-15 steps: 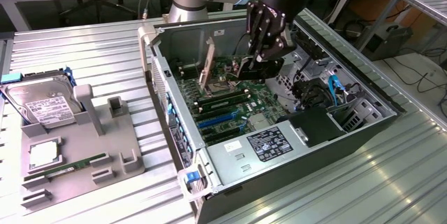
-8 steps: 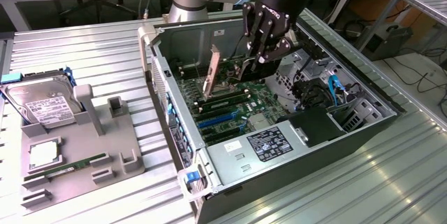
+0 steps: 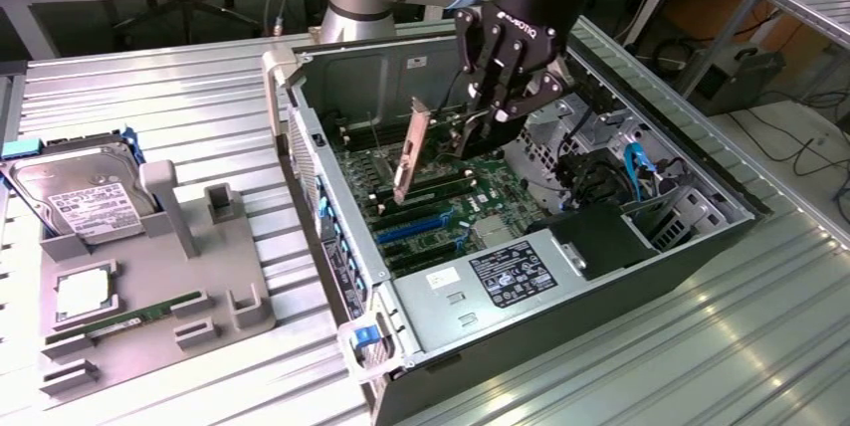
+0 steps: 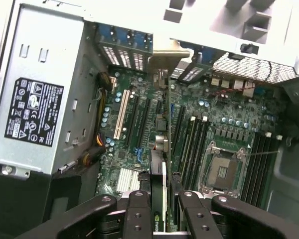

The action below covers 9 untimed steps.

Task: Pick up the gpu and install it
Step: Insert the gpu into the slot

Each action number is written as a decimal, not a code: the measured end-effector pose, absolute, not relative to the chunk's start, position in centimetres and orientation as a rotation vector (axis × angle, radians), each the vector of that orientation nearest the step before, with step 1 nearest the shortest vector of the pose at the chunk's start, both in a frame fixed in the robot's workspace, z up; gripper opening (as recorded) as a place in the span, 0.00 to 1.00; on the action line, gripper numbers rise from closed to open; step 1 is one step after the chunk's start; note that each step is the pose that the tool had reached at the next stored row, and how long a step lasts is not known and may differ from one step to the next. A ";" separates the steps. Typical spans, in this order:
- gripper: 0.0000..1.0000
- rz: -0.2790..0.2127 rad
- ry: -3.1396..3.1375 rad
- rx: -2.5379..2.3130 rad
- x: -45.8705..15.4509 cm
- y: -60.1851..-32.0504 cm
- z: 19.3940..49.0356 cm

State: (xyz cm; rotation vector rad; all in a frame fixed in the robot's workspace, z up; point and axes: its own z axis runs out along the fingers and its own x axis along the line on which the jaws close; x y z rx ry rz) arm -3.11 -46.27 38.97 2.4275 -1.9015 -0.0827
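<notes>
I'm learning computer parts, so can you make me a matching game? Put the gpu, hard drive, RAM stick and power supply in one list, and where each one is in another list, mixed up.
1. gpu
2. hard drive
3. RAM stick
4. power supply

A. thin and green, lying flat in the grey holder
B. inside the case, black label on it
C. held by the fingers over the motherboard
D. on the grey holder, white label on it

Pairs: 1-C, 2-D, 3-A, 4-B
</notes>
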 end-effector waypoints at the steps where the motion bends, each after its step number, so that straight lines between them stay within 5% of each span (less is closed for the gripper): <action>1: 0.26 -0.082 -1.878 2.445 -3.1 -46.3 38.9; 9: 0.26 -0.079 -1.902 2.429 -3.1 -46.3 38.3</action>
